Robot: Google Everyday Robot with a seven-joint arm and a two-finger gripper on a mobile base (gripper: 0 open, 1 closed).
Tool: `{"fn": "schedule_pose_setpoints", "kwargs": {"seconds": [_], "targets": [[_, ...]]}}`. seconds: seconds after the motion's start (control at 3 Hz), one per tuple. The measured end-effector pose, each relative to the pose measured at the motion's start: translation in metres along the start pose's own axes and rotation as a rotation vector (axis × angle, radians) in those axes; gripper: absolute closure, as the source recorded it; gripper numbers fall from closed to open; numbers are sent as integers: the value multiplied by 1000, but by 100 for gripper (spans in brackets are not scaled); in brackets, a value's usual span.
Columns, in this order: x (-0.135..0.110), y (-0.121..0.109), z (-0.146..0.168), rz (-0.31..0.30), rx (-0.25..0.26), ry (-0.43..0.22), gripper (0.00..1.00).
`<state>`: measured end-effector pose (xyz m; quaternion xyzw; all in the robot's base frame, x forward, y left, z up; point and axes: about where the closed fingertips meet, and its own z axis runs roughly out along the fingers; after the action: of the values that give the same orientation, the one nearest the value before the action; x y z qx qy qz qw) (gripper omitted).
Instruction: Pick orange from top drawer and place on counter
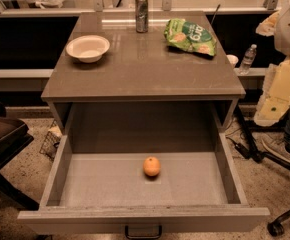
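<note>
The orange (152,166) is small and round. It lies on the grey floor of the top drawer (85,184), a little right of centre and about midway from front to back. The drawer is pulled fully out, with its dark handle (143,232) at the bottom edge of the view. The counter (145,66) is the glossy grey-brown top right behind and above the drawer. My gripper (267,115) hangs at the end of the white and cream arm at the right edge. It is outside the drawer, to the right of the cabinet and well away from the orange.
On the counter stand a white bowl (88,48) at the back left, a metal can (141,13) at the back centre and a green snack bag (191,36) at the back right. A water bottle (248,58) stands right of the cabinet. A dark chair (0,134) is on the left.
</note>
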<state>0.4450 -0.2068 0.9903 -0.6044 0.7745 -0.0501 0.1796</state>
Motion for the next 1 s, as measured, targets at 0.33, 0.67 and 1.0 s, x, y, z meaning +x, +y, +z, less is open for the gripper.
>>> {"fn": "schedule_pose_setpoints", "kwargs": {"seconds": [0.33, 0.67, 1.0], "targets": [[1, -2, -6, 7, 13, -3, 0], [1, -2, -7, 7, 15, -4, 0], [5, -4, 8, 20, 35, -51, 0]]}}
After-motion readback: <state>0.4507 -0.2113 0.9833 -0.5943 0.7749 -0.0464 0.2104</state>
